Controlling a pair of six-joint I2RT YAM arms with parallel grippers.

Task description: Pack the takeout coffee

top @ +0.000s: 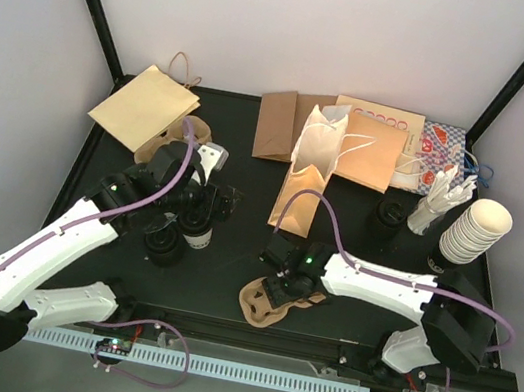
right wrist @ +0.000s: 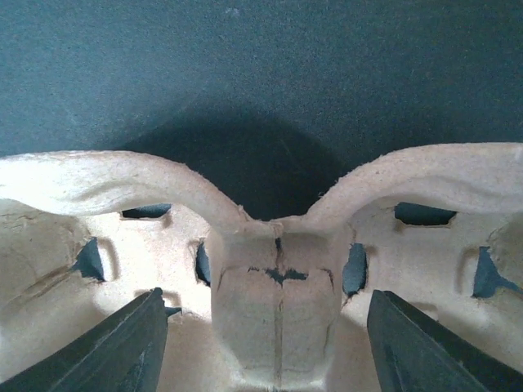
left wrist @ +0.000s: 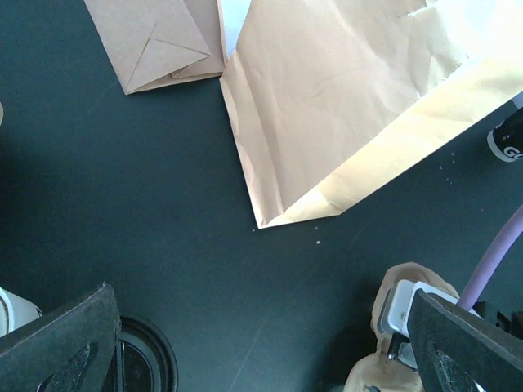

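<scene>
**Cups parked left of centre, right claw straddling the tray**

Two lidded cups sit left of centre on the table (top: 231,257), just beside each other: far cup (top: 198,236), near cup (top: 164,246). Both are upright, black lids up, long axis vertical. To their right there's an open strip of bare black table, then the tray (top: 266,304) close to the near edge. The far edge is crowded with bags (top: 314,160), another flat bag (top: 145,109) fills the far-left corner, and a cup stack (top: 474,231) guards the right side.

The left arm stretches from the near-left corner up and in, its wrist bent over the cups. The left gripper (left wrist: 265,339) hangs above them with jaws spread wide and nothing between them. One lid (left wrist: 145,359) peeks out by its left finger in the wrist view.

The right arm is folded at the elbow near the right edge, and its forearm reaches left. The right gripper (right wrist: 265,327) points down into the tray (which lies crosswise to the wrist camera). Its jaws are apart, one on each side of the centre post (right wrist: 276,302), with a gap showing on both sides.
</scene>
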